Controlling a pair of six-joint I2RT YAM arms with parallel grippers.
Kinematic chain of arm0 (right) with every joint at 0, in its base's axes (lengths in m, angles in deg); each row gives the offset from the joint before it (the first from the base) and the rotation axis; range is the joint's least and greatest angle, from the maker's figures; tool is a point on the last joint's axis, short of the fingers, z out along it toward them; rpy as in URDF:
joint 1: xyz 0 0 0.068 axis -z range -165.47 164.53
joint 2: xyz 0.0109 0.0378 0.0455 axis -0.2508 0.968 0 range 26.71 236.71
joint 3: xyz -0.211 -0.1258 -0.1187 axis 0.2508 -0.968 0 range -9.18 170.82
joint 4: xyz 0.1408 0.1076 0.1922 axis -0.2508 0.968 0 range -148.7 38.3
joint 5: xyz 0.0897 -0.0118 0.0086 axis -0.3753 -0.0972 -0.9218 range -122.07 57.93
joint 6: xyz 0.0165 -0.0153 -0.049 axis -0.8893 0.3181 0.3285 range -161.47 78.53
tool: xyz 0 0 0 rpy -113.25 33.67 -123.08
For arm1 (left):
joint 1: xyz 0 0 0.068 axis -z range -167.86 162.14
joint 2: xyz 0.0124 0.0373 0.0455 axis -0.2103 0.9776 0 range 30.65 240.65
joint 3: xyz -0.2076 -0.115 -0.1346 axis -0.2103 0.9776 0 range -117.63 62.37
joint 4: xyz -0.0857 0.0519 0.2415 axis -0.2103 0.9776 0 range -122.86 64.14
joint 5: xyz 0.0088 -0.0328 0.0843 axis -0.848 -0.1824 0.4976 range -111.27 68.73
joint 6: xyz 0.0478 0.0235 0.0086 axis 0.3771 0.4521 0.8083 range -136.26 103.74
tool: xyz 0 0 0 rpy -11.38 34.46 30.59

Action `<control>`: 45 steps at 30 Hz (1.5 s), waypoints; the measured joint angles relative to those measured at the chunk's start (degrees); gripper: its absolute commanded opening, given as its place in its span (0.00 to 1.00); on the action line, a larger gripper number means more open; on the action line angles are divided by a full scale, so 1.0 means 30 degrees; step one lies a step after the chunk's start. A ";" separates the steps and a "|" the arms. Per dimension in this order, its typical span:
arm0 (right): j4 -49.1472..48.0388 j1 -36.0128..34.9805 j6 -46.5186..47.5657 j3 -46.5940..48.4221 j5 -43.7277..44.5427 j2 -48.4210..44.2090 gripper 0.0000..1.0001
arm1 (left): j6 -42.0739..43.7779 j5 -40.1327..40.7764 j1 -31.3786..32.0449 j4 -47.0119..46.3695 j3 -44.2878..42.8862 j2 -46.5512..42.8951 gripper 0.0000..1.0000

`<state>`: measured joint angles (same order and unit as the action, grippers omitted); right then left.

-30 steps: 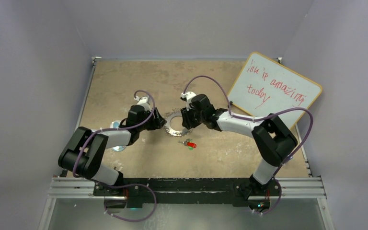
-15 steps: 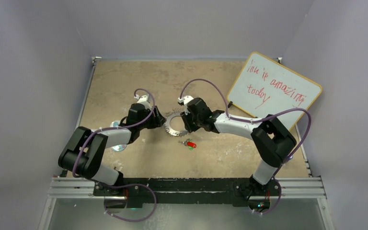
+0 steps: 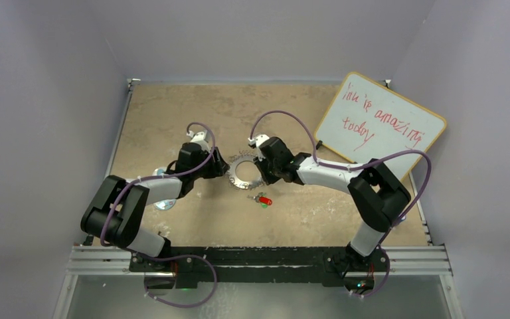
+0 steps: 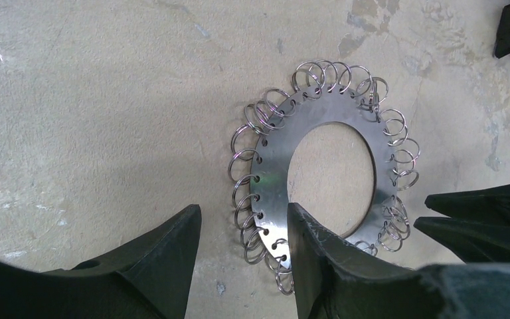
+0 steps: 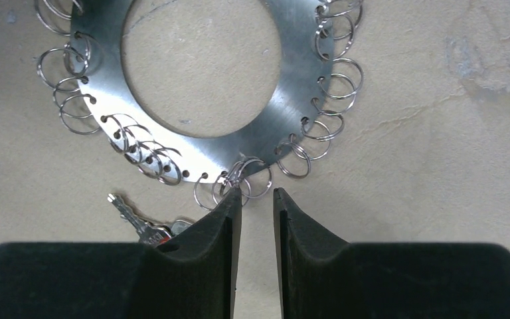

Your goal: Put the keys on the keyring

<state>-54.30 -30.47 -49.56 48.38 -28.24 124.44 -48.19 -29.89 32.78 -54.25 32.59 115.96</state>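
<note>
Seen from above: left gripper [image 3: 220, 169] at the left rim of the large flat silvery metal keyring [image 3: 235, 181], right gripper [image 3: 259, 174] at its right rim. Too small here to tell how either pair of jaws stands. Keyring flat on the mottled tan table [image 3: 172, 113]. Just nearer the bases and apart from the ring: the two tiny keys [image 3: 264, 200], one red-headed, one green-headed. At far right, a tilted whiteboard with red handwriting [image 3: 382, 123].

Left wrist view: left gripper [image 4: 244, 209] with fingers well apart, straddling the keyring [image 4: 275, 173] at its fringe of small wire loops, not clamped. Shows the wide open centre with bare table inside. Also catches the right gripper [image 4: 424, 211] just beside the opposite rim.

Right wrist view: right gripper [image 5: 257, 193] nearly closed, with a slim gap and nothing in it. One tip right at a loop on the keyring [image 5: 292, 100]; cannot tell whether touching. Shows the silver blade of one of the keys [image 5: 127, 214] beside a finger, head hidden.
</note>
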 measured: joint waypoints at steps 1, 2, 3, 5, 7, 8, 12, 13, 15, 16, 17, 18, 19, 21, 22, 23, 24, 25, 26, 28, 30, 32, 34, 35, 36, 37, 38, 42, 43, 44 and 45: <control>0.0044 0.0000 0.0058 0.0000 0.0080 0.0000 0.25 | 0.0015 0.0007 0.0000 0.0036 0.0000 0.0007 0.49; 0.0066 0.0000 0.0124 0.0000 0.0255 0.0000 0.25 | 0.0022 0.0015 0.0000 0.0044 0.0000 0.0000 0.49; 0.0080 0.0000 0.0197 0.0000 0.0423 0.0000 0.24 | 0.0022 0.0022 0.0000 0.0044 0.0000 0.0007 0.49; 0.0124 0.0000 0.0277 0.0000 0.0576 -0.0007 0.24 | 0.0022 0.0029 0.0000 0.0044 0.0000 0.0000 0.48; 0.0248 0.0022 0.0313 0.0000 0.0605 -0.0124 0.25 | 0.0022 0.0029 0.0000 0.0044 0.0000 -0.0015 0.48; 0.0291 0.0036 0.0328 0.0000 0.0568 -0.0248 0.25 | 0.0022 0.0022 0.0000 0.0044 0.0000 -0.0036 0.48; 0.0168 0.0372 0.0306 -0.0095 -0.0350 -0.1180 0.28 | 0.0007 -0.0262 0.0000 -0.0102 0.0000 -0.0160 0.46; -0.0036 0.0546 0.0277 -0.0182 -0.0831 -0.1450 0.32 | 0.0007 -0.0495 0.0007 -0.0255 0.0000 -0.0182 0.46; -0.0437 0.1027 0.0168 -0.0342 -0.2040 -0.1865 0.43 | 0.0000 -0.0962 0.0058 -0.0612 0.0000 -0.0189 0.46; -0.0590 0.1209 0.0109 -0.0379 -0.2550 -0.1945 0.47 | 0.0000 -0.1129 0.0080 -0.0743 0.0000 -0.0189 0.46; -0.0729 0.1406 0.0138 -0.0379 -0.3184 -0.1960 0.50 | -0.0007 -0.1275 0.0153 -0.0882 0.0000 -0.0189 0.46; -0.0874 0.1559 0.0211 -0.0379 -0.3679 -0.1909 0.51 | -0.0007 -0.1464 0.0248 -0.1020 0.0000 -0.0189 0.46; -0.0954 0.1647 0.0219 -0.0379 -0.3898 -0.1800 0.52 | -0.0007 -0.1588 0.0321 -0.1151 0.0000 -0.0189 0.46; -0.1122 0.1632 0.0350 -0.0313 -0.4350 -0.1304 0.55 | -0.0015 -0.1880 0.0452 -0.1428 0.0007 -0.0189 0.46; -0.1137 0.1537 0.0408 -0.0255 -0.4430 -0.0940 0.56 | -0.0015 -0.1945 0.0525 -0.1486 0.0007 -0.0189 0.46; -0.1122 0.1406 0.0474 -0.0189 -0.4415 -0.0546 0.57 | -0.0015 -0.2062 0.0546 -0.1574 0.0007 -0.0189 0.46; -0.1115 0.1297 0.0532 -0.0153 -0.4393 -0.0248 0.57 | -0.0015 -0.2106 0.0561 -0.1617 0.0007 -0.0189 0.46; -0.1064 0.1122 0.0597 -0.0087 -0.4160 0.0124 0.57 | -0.0007 -0.2142 0.0561 -0.1639 0.0007 -0.0189 0.46; -0.1005 0.0954 0.0656 -0.0066 -0.3956 0.0444 0.57 | -0.0007 -0.2157 0.0561 -0.1654 0.0007 -0.0189 0.46; -0.0692 0.0707 0.0743 0.0000 -0.3242 0.0823 0.54 | -0.0007 -0.2200 0.0561 -0.1690 0.0007 -0.0189 0.46; -0.0321 0.0525 0.0801 0.0131 -0.2492 0.0998 0.47 | 0.0007 -0.2215 0.0561 -0.1712 0.0007 -0.0189 0.46; -0.0073 0.0437 0.0889 0.0321 -0.1749 0.1049 0.39 | 0.0007 -0.2215 0.0561 -0.1719 0.0007 -0.0189 0.46; 0.0007 0.0444 0.0867 0.0481 -0.1166 0.1027 0.31 | 0.0007 -0.2215 0.0561 -0.1719 0.0007 -0.0189 0.46; 0.0015 0.0452 0.0838 0.0525 -0.1042 0.1020 0.28 | 0.0015 -0.2215 0.0561 -0.1719 0.0007 -0.0189 0.46; 0.0000 0.0474 0.0801 0.0525 -0.0984 0.1005 0.27 | 0.0015 -0.2222 0.0561 -0.1719 0.0007 -0.0189 0.46; 0.0015 0.0495 0.0714 0.0525 -0.0954 0.0998 0.27 | 0.0015 -0.2222 0.0561 -0.1719 0.0007 -0.0189 0.46; 0.0007 0.0503 0.0692 0.0525 -0.0940 0.0998 0.27 | 0.0015 -0.2222 0.0561 -0.1719 0.0007 -0.0189 0.46; -0.0029 0.0597 0.0539 0.0525 -0.1100 0.0998 0.27 | 0.0022 -0.2222 0.0561 -0.1712 0.0007 -0.0189 0.46; -0.0051 0.0648 0.0488 0.0525 -0.1180 0.0998 0.26 | 0.0029 -0.2215 0.0561 -0.1712 0.0007 -0.0189 0.46; -0.0095 0.0707 0.0423 0.0525 -0.1231 0.0998 0.23 | 0.0029 -0.2215 0.0561 -0.1705 0.0007 -0.0189 0.46; -0.0131 0.0816 0.0372 0.0525 -0.1311 0.0998 0.19 | 0.0036 -0.2215 0.0561 -0.1698 0.0007 -0.0189 0.46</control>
<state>-54.69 -28.02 -48.45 49.95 -32.17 127.44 -48.08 -36.53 34.47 -59.34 32.61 115.40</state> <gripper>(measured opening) 0.265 0.461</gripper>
